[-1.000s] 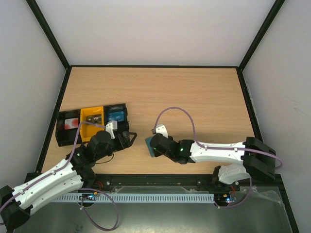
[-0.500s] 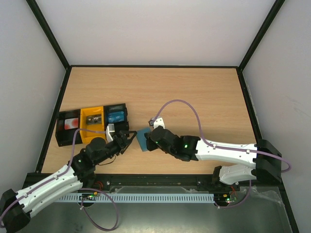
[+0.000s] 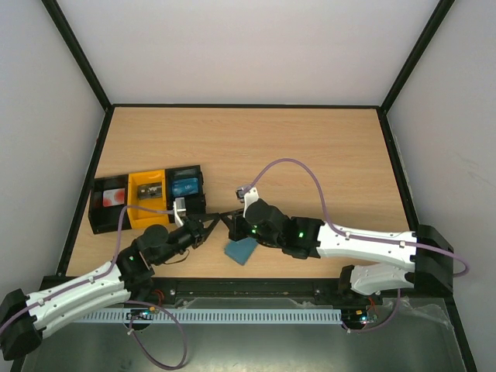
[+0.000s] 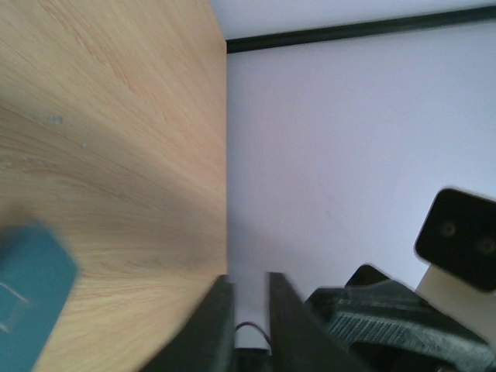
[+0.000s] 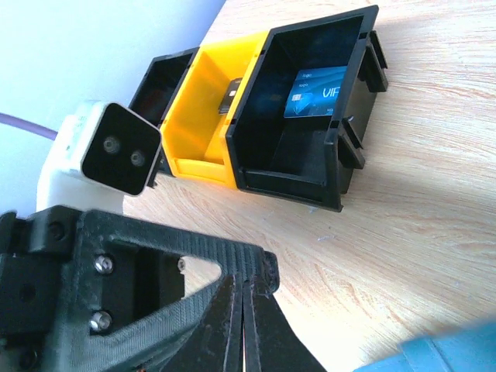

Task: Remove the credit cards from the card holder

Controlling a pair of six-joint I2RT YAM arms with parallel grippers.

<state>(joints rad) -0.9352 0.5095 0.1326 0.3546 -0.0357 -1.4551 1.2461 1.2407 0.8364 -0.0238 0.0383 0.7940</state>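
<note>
card holder [image 3: 240, 250] flat on table [image 3: 310, 155] just beside both grippers; right gripper [image 5: 244, 294] fully closed, left gripper [image 4: 249, 283] narrowly parted, nothing visibly held

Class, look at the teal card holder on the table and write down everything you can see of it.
The card holder is small, flat and teal-blue, soft-looking, with rounded corners. It looks closed, and no cards show sticking out. It lies flat on the wooden table close to the front edge, turned cornerwise, and its far edge runs beneath the end of the right arm. Nothing seems to grip it. The left wrist view shows a faint pale marking on its face, too blurred to read.
</note>
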